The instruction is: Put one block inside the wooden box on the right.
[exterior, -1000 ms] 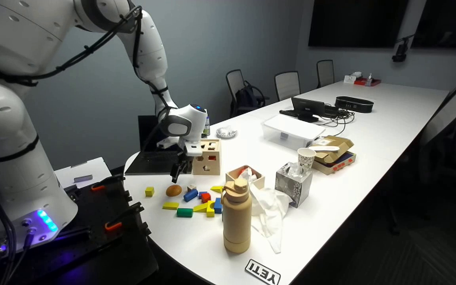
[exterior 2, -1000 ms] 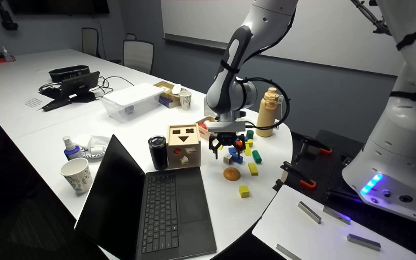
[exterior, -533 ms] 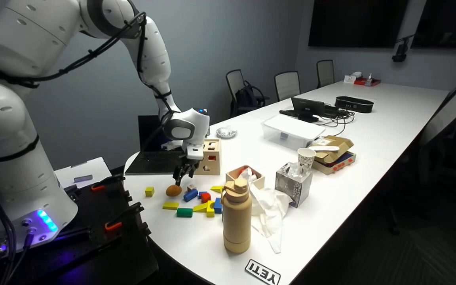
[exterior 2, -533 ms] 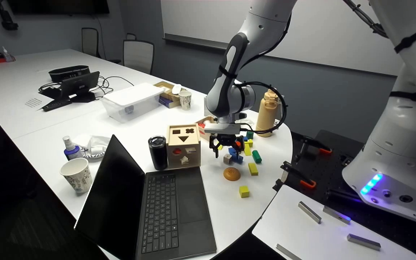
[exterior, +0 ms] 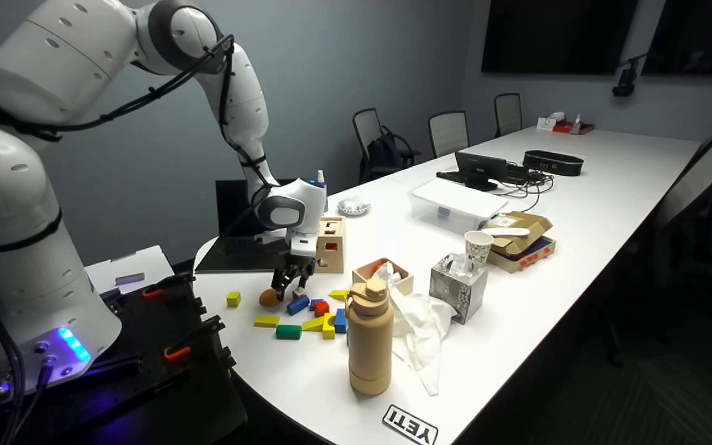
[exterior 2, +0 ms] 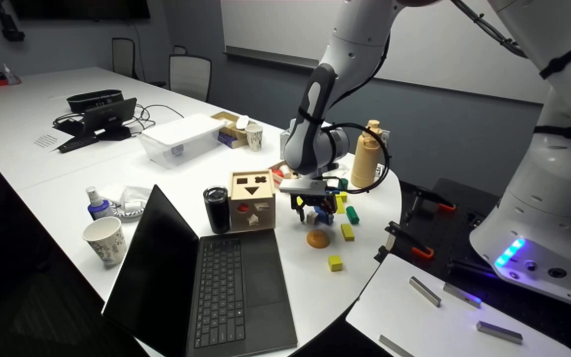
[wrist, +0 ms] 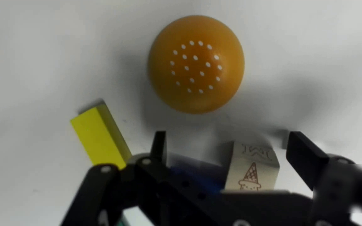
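My gripper (wrist: 226, 136) is open, low over the table, with its fingers apart on either side of a small plain wood block (wrist: 250, 171) printed with an ice-cream cone. The block lies nearer the right-hand finger in the wrist view, with a gap to it. Part of a blue block (wrist: 196, 175) also shows between the fingers, mostly hidden by the gripper. In an exterior view the plain block (exterior 2: 312, 218) sits beside the blue blocks (exterior 2: 324, 216). The wooden box (exterior 2: 252, 206) with shaped holes stands close by, partly behind the arm in an exterior view (exterior: 332, 247).
An orange bun-shaped piece (wrist: 196, 62) and a yellow block (wrist: 101, 138) lie near the gripper. A black tumbler (exterior 2: 217, 210) and an open laptop (exterior 2: 246, 297) stand by the box. A tan bottle (exterior: 370, 340) and a small open tray (exterior: 362, 272) are further off.
My gripper has moved down to the table, to around the plain wood block. It stays open. The blocks and the box have not moved.
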Robot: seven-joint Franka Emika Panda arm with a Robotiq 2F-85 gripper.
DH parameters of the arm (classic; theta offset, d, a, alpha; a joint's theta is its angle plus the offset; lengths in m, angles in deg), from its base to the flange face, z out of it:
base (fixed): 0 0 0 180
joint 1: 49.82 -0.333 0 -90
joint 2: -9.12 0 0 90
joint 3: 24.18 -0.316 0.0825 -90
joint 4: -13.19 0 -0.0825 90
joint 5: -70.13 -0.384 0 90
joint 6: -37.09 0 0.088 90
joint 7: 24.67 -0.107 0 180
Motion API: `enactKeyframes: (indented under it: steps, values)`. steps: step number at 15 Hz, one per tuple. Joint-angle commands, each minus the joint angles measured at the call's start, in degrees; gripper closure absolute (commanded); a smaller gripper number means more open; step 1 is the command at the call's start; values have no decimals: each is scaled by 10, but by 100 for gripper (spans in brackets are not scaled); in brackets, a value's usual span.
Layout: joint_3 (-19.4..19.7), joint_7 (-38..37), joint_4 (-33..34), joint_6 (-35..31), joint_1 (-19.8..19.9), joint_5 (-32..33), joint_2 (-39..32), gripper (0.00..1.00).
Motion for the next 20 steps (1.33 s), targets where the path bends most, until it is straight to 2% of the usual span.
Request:
enactKeyframes:
  steps: [1, 8, 11, 13, 16, 18, 20]
  values:
    - [17, -39, 14, -1, -22, 25, -10, 34]
    - [59, -77, 24, 12, -53, 91, 4, 88]
    - [89, -72, 16, 7, -63, 128, 41, 91]
    - [126, -70, 17, 16, -75, 166, 72, 91]
    - [185, -73, 54, 44, -88, 241, 104, 91]
    - [194, -63, 100, 44, -76, 284, 105, 91]
    - [171, -45, 143, 35, -47, 298, 100, 91]
